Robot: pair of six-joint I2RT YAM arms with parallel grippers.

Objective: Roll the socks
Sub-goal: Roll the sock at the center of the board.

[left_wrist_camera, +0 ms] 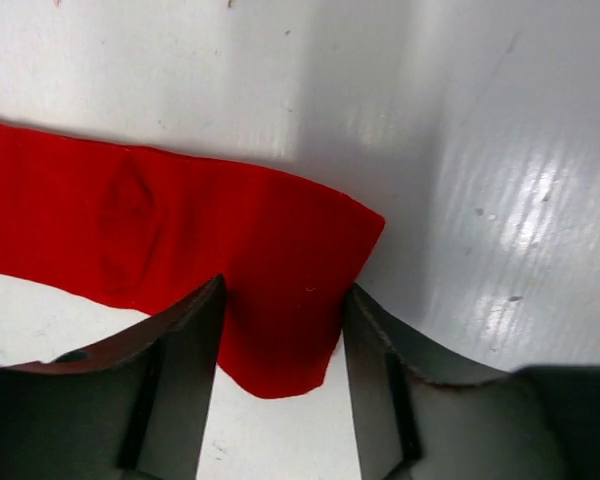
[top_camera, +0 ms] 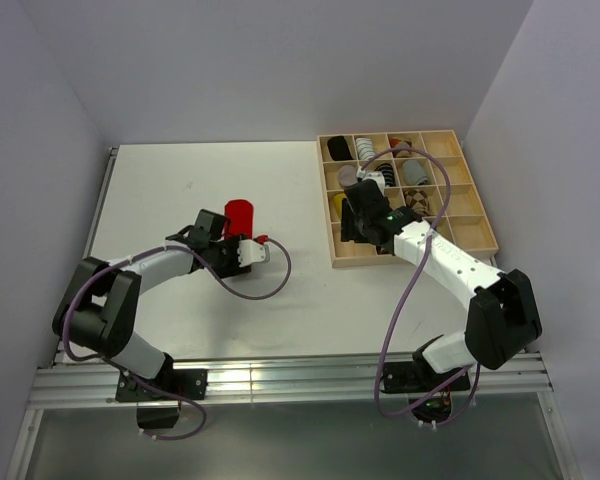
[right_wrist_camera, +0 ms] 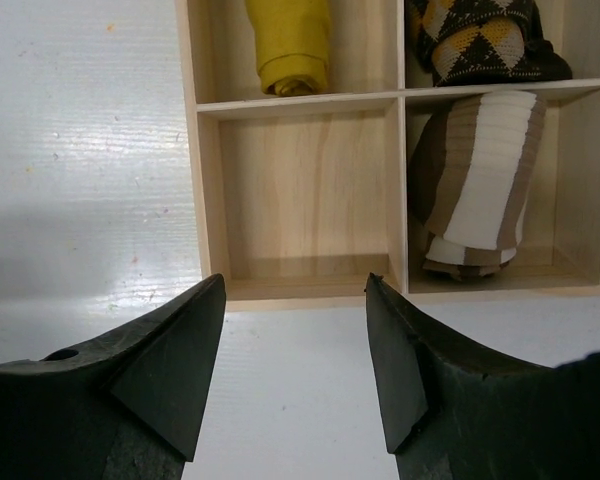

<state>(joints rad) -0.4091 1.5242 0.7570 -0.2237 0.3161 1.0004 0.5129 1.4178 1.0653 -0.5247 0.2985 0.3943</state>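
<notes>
While my left gripper [left_wrist_camera: 285, 300] straddles the rounded end of the red sock [left_wrist_camera: 180, 240] on the table [left_wrist_camera: 480, 150], jaws apart, I should close squarely on the fabric and turn evenly for a tight roll; my right gripper [right_wrist_camera: 295, 290] hangs empty, jaws apart, by the tray [right_wrist_camera: 300, 100].

One red sock [left_wrist_camera: 180, 230], one brown-striped sock [right_wrist_camera: 480, 170], one wooden tray [right_wrist_camera: 300, 102].
</notes>
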